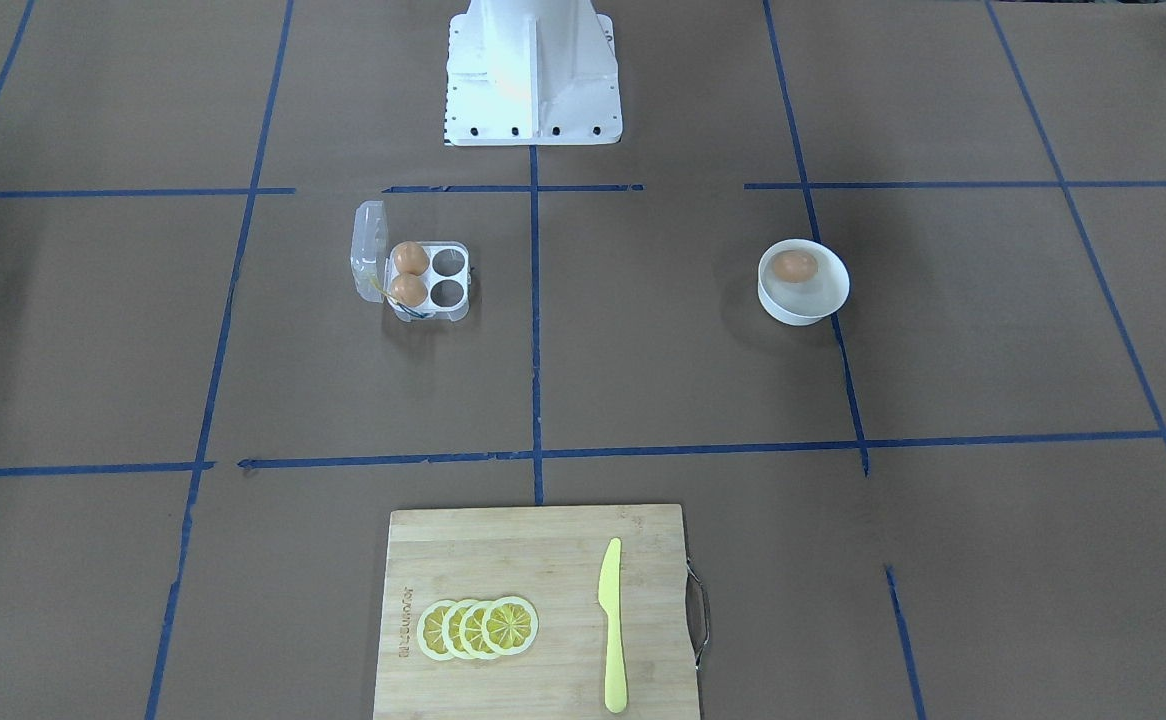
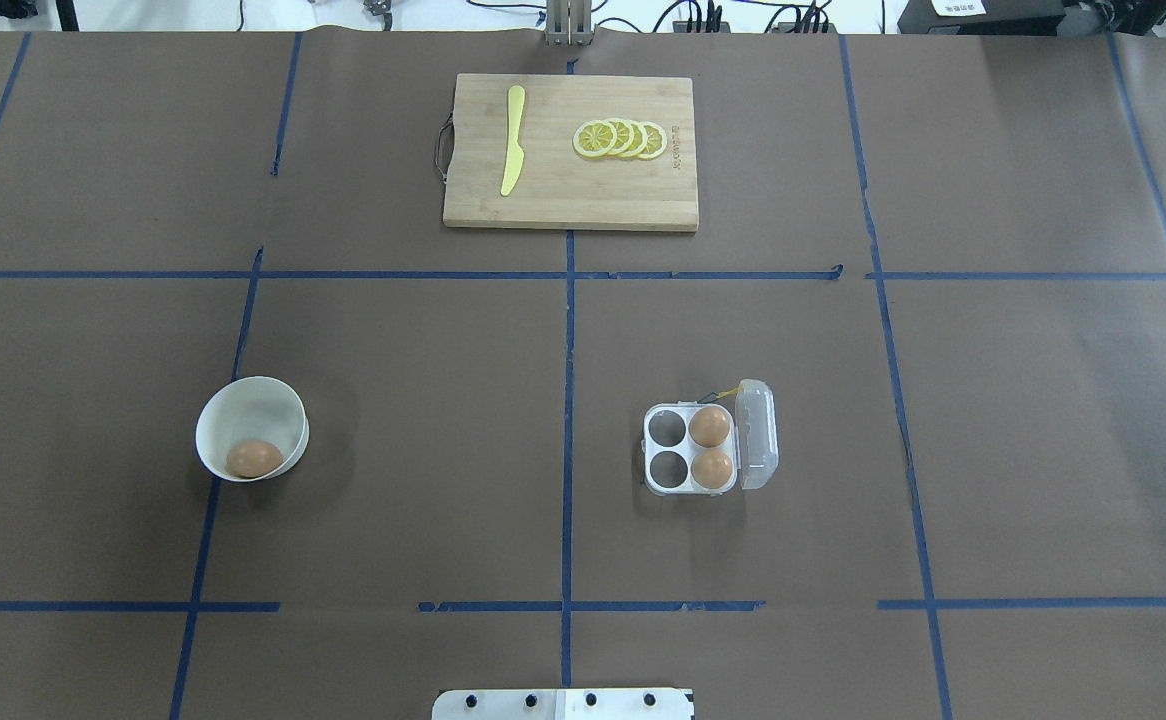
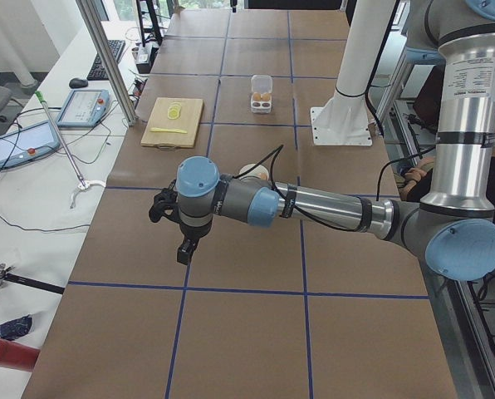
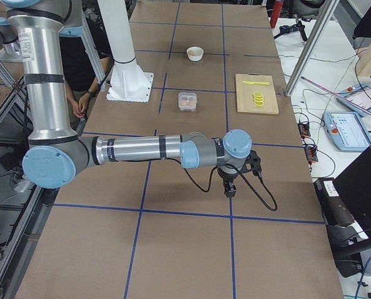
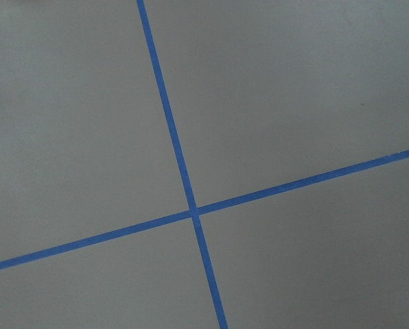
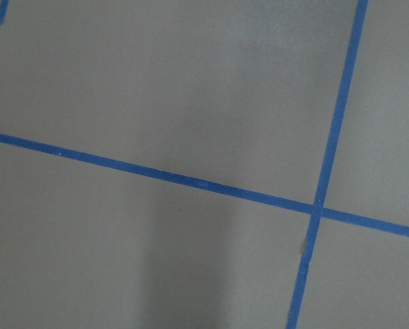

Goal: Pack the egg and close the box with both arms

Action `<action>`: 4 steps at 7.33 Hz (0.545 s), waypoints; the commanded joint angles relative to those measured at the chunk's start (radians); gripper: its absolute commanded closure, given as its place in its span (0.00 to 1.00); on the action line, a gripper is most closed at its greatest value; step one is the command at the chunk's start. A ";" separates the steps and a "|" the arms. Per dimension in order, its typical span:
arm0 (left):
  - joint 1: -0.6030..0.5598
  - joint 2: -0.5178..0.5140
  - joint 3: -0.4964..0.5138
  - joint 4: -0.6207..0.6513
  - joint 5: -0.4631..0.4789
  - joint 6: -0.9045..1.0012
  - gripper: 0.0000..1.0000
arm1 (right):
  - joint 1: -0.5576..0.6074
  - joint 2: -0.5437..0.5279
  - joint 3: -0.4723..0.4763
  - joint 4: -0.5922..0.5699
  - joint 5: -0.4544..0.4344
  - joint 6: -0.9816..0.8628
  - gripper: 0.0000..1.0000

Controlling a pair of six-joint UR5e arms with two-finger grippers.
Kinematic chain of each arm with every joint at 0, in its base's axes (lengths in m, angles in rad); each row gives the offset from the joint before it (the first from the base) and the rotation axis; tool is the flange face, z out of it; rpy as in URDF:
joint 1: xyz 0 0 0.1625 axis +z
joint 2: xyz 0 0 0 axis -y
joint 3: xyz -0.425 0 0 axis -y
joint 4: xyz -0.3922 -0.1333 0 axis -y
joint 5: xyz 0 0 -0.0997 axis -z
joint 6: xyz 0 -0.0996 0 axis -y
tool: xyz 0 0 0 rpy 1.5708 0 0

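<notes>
Egg (image 2: 254, 458) in bowl (image 2: 243, 405); arms (image 3: 330, 208) only in side views

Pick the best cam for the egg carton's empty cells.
Overhead exterior: the box sits open, two empty cells at the view's left, two eggs by the lid. Front-facing shows the same, mirrored. Both side views show it small and far, cells unclear. Wrist views miss it.

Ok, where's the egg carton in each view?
Front-facing: box left of centre, above the cutting board.
Overhead: box right of centre, below the cutting board.
Exterior left: box far up the table, right of the cutting board.
Exterior right: box mid-table, left of the cutting board.
Wrist views: not in either.
Shared landmark: the cutting board.
</notes>
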 commanded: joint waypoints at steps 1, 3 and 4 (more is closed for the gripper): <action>0.175 -0.004 -0.007 -0.188 -0.032 -0.002 0.00 | -0.013 -0.002 -0.001 0.029 -0.001 0.004 0.00; 0.269 -0.004 -0.028 -0.394 -0.040 0.004 0.01 | -0.013 0.000 0.003 0.029 0.001 0.006 0.00; 0.361 -0.007 -0.047 -0.418 -0.040 0.008 0.07 | -0.014 0.000 0.000 0.029 -0.001 0.004 0.00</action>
